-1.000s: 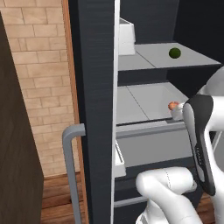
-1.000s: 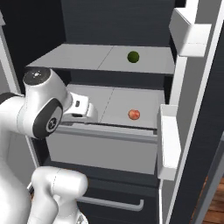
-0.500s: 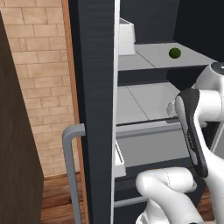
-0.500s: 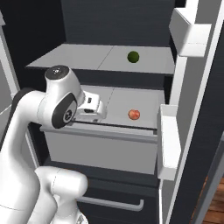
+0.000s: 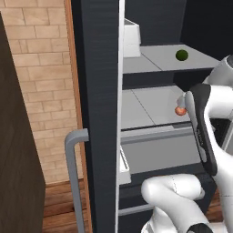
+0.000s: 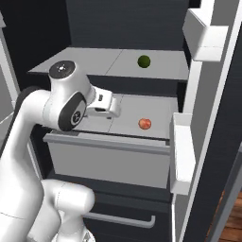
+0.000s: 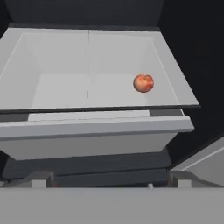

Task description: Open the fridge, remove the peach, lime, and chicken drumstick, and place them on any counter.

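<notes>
**Fridge interior, doors open: peach on middle shelf, lime on upper shelf**

Inside the fridge [image 6: 118, 28], dark navy-black with pale grey shelves, both doors stand swung outward. Left door: edge-on in the left base view, grey bar handle [image 5: 73, 177] on its outer face, brick wall [image 5: 41, 77] behind it. Right door: white door bins [image 6: 182, 151] on its inner face, seen in the right base view.

Item 1, peach [image 6: 145, 124]: small, round, orange-red. Rests on the middle shelf [image 6: 156, 106], toward its right side and near the front edge; touches nothing else. Also visible from the hand camera [image 7: 143, 83] and, partly behind the arm, in the left base view [image 5: 180, 110].

Item 2, lime [image 6: 144, 61]: small, round, dark green. Sits on the upper shelf [image 6: 94, 61], right of centre; well apart from the peach, one level above it.

Item 3, drawer [image 6: 108, 158]: pale grey, directly below the middle shelf, front lip projecting forward.

Item 4, gripper [image 6: 113, 108]: held tilted steeply downward in front of the middle shelf, to the left of the peach and apart from it, pointing into the fridge. Fingers spread fully wide, nothing between them.
</notes>
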### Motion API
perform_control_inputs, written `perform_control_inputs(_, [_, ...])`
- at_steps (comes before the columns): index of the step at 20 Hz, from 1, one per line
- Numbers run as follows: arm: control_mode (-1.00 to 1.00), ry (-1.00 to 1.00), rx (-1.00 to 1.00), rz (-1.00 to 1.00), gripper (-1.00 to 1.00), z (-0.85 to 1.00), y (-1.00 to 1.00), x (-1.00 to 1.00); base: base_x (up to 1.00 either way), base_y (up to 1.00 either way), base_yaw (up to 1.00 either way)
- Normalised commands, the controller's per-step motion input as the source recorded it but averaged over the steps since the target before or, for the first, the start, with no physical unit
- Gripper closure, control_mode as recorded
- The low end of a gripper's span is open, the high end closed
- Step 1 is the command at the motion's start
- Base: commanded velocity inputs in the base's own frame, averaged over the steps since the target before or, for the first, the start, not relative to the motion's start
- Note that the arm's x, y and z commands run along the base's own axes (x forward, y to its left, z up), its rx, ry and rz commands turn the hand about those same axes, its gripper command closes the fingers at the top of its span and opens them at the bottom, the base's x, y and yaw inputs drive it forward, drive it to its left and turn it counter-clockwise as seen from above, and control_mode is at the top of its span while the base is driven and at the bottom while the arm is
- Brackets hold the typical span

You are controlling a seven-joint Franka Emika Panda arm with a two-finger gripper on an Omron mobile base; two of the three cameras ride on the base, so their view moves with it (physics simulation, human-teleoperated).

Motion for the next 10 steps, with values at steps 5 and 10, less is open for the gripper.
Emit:
perform_control_inputs(5, [-1.00,0.00,0.00,-0.10,-1.00,0.54,-0.13,0.52,0.00,0.00,0.00])
perform_control_inputs(10, [-1.00,0.00,0.00,-0.09,-1.00,0.35,-0.25,0.60,0.00,0.00,0.00])
